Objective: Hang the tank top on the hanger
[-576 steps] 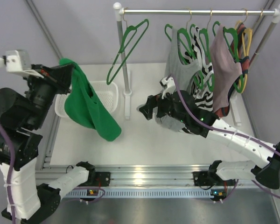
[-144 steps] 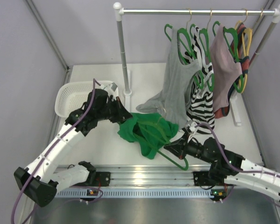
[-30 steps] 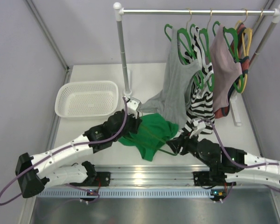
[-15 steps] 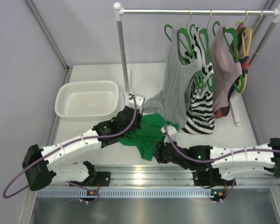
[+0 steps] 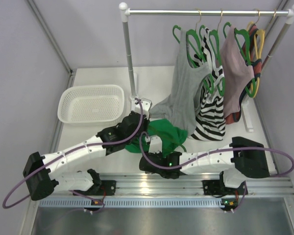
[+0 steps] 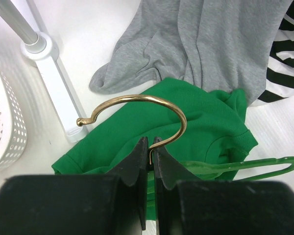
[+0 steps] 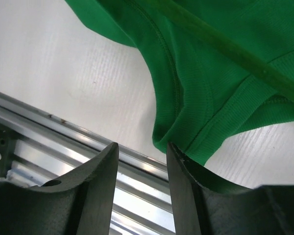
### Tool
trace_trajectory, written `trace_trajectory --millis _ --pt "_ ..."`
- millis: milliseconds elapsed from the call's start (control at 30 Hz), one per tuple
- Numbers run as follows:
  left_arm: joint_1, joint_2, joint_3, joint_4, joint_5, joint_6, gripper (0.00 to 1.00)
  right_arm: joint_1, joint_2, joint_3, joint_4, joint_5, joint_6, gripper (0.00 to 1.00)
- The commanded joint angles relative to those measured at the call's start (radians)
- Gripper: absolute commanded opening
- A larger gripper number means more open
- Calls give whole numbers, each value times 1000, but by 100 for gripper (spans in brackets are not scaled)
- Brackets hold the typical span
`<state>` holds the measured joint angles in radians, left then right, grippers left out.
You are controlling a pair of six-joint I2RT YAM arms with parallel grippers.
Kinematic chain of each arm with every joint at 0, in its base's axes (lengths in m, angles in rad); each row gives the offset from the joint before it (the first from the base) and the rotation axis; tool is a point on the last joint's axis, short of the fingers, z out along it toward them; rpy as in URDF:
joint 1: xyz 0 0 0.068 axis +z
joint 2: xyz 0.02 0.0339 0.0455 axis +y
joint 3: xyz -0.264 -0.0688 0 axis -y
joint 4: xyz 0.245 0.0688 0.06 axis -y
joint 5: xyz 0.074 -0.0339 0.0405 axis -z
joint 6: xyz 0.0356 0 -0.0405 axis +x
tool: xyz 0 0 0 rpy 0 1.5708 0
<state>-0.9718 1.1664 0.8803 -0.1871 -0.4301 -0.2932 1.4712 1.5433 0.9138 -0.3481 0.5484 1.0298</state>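
- One white basket (image 5: 90, 104) sits at the left of the counter (image 5: 157, 81).
- The left hand (image 6: 150, 143) is clamped together on the stem of the gold hook of the hanger (image 6: 135, 97), above the tank top (image 6: 206, 122), which lies crumpled mid-counter, touching the grey top (image 6: 210, 44).
- The right hand (image 7: 142, 149) has its fingers apart at the tank top's near hem, gripping nothing.

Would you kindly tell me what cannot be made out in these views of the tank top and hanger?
Top external view: how the right claw stands, hidden under its own wrist.
Left wrist view: most of the hanger, covered by the left claw.
Right wrist view: most of the tank top, cut off by the top and right edges.
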Motion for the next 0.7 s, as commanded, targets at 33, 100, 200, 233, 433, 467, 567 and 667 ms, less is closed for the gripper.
trace_trajectory --millis 33,100,200,233,433,467,567,667 --pt "-4 -42 23 57 8 -7 0 15 57 69 -96 38 76 44" --pt "-4 -43 19 61 16 -12 0 17 60 69 -115 53 95 44" --pt "-4 -50 13 67 17 -14 0 15 58 66 -144 70 111 45" --pt "-4 -51 11 66 19 -14 0 15 60 71 -155 74 118 45" --pt "-4 -59 5 67 22 -14 0 5 92 73 -183 82 134 46" --pt "-4 -59 5 66 22 -14 0 1 95 69 -183 82 138 45" --pt "-4 -65 3 60 21 -14 0 -2 93 65 -192 96 144 44" --pt "-4 -71 2 55 19 -14 0 -3 81 57 -212 122 157 42"
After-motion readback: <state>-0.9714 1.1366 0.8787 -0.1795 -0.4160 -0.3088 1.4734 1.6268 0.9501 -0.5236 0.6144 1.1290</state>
